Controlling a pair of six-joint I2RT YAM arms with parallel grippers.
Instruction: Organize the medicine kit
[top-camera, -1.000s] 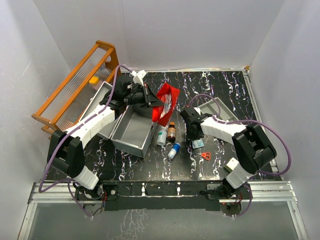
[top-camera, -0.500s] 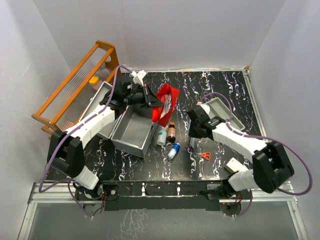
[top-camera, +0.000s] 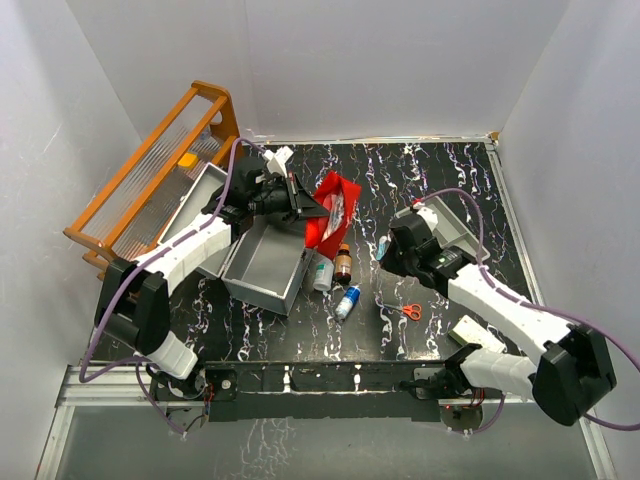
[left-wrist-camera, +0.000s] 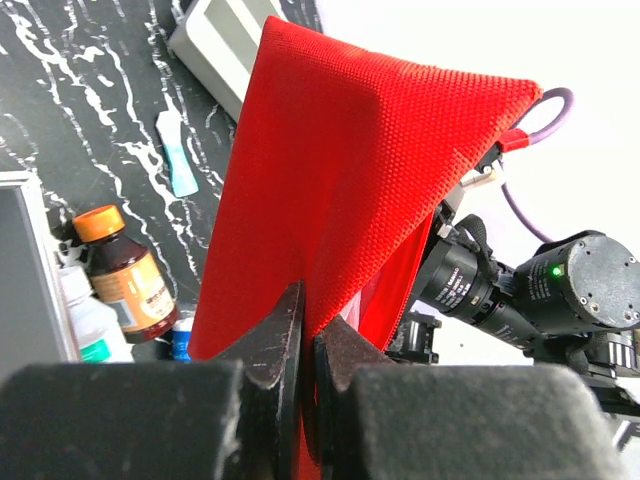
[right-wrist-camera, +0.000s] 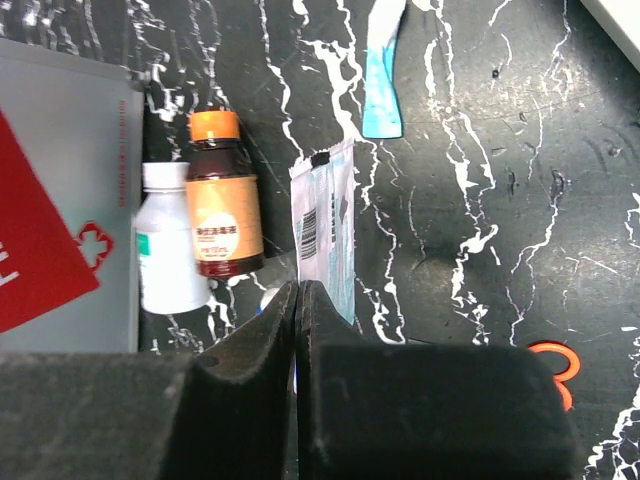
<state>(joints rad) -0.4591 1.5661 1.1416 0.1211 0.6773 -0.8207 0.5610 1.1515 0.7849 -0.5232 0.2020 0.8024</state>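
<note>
Gripping red pouch (left-wrist-camera: 360, 170), left claw (left-wrist-camera: 308, 320); right claw (right-wrist-camera: 300, 290) clenched on barcoded sachet (right-wrist-camera: 325, 220), print unreadable.

A barcode is printed on the white sachet (right-wrist-camera: 325, 235). A red outlined cross marks the wall of the medicine kit (right-wrist-camera: 70, 130). Print on the brown bottle (right-wrist-camera: 222, 200) is unreadable.

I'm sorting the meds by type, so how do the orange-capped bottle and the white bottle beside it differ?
The orange-capped bottle is dark brown with an orange label; the white bottle has a white cap and a green-marked label. The white bottle sits nearer the medicine kit, the orange-capped bottle farther. Both are capped, side by side, outside the kit.
</note>
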